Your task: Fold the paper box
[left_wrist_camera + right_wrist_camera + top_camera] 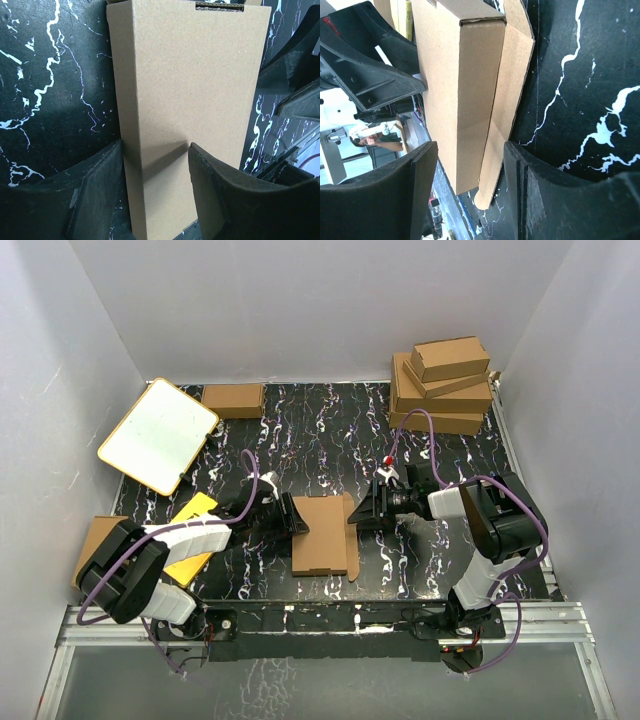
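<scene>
Top external: paper box (320, 535) nearly closed, flap (351, 550) loose; left pincer (298, 524), right pincer (358, 514) flank it, seemingly released; next, tuck flap.

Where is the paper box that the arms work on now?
In the top view the paper box lies near the middle of the table, between the left tool and the right tool, with one flap open on its right side.

Left gripper (296, 524) and right gripper (361, 512) low, facing inward — fingers (225, 200) of both spread apart
</scene>
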Tool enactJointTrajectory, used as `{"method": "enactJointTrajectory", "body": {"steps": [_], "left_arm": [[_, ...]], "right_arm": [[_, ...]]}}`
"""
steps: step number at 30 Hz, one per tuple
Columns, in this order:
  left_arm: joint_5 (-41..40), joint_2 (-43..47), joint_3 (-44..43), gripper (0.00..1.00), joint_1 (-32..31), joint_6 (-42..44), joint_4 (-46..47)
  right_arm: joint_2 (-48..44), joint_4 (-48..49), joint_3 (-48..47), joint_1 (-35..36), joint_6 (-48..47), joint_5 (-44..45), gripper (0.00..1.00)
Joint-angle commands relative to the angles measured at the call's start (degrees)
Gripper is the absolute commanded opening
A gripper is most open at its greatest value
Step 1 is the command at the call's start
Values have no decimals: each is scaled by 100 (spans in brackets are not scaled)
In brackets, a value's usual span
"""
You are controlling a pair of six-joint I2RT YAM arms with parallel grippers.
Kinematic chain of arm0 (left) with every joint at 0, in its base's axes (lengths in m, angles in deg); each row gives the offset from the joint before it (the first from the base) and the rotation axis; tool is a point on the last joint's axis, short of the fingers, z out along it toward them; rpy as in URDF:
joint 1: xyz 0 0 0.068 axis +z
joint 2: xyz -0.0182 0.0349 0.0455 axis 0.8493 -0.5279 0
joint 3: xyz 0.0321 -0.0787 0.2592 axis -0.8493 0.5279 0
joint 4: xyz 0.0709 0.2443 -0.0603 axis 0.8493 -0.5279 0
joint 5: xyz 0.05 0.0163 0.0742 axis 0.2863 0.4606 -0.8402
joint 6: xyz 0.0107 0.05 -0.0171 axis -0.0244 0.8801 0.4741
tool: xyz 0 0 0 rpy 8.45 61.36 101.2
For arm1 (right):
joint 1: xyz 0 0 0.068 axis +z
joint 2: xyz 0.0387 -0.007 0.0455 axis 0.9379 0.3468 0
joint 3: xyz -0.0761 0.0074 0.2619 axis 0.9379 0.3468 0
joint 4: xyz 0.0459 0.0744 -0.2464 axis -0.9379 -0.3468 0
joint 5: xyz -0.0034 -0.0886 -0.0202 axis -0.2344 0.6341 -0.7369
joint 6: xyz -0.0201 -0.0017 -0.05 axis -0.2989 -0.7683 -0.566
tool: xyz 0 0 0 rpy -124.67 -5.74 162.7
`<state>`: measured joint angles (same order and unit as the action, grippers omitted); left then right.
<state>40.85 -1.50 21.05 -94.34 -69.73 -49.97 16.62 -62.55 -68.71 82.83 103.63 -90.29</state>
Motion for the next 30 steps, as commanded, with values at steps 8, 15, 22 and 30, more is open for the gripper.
{"method": "enactJointTrajectory", "body": {"steps": [8,15,22,30], "left_arm": [[126,-242,-222,51,-27,151,-87],[187,-302,-232,50,-27,148,-36],[263,-368,-241,50,-27,127,24],[287,-385,-240,50,-27,114,44]], "right_arm": [[239,352,-34,6,236,-274,60],[182,788,49,2,574,-606,58],[175,989,92,-1,725,-745,57],[177,1126,126,41,833,-824,57]]}}
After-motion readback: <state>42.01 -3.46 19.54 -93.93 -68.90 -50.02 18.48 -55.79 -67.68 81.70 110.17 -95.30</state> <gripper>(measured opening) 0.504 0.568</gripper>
